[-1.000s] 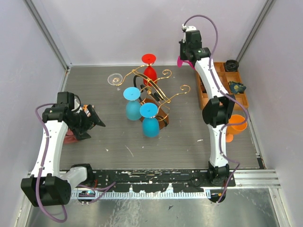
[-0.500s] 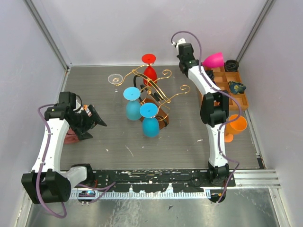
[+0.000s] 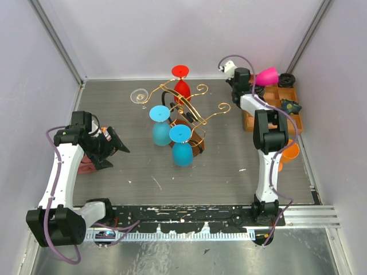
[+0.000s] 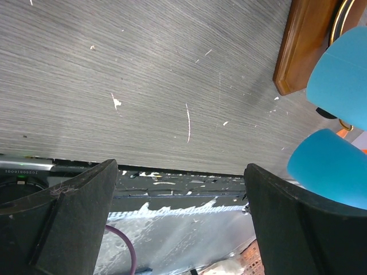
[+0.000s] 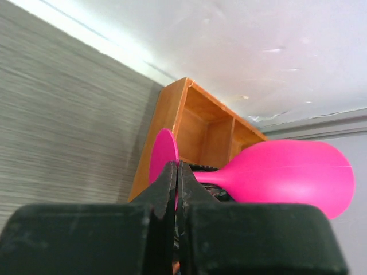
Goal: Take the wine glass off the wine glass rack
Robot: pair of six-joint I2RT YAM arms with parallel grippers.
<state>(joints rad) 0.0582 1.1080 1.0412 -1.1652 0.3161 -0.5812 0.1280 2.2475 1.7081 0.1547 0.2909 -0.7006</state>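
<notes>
Though L end effector [image 4: 180,167] gapes empty over grey table [image 4: 114,69], R [image 5: 176,175] nips pink glass [image 5: 287,172].

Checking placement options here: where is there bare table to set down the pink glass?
Bare table lies between the wine glass rack and the orange tray, and along the near strip between rack and arm bases. Crowded: the blue glasses on the rack, and the tray by the pink glass.

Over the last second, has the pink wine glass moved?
Yes. The pink wine glass, in the right claw, swung rightward, from left of the orange tray to over its far end.
</notes>
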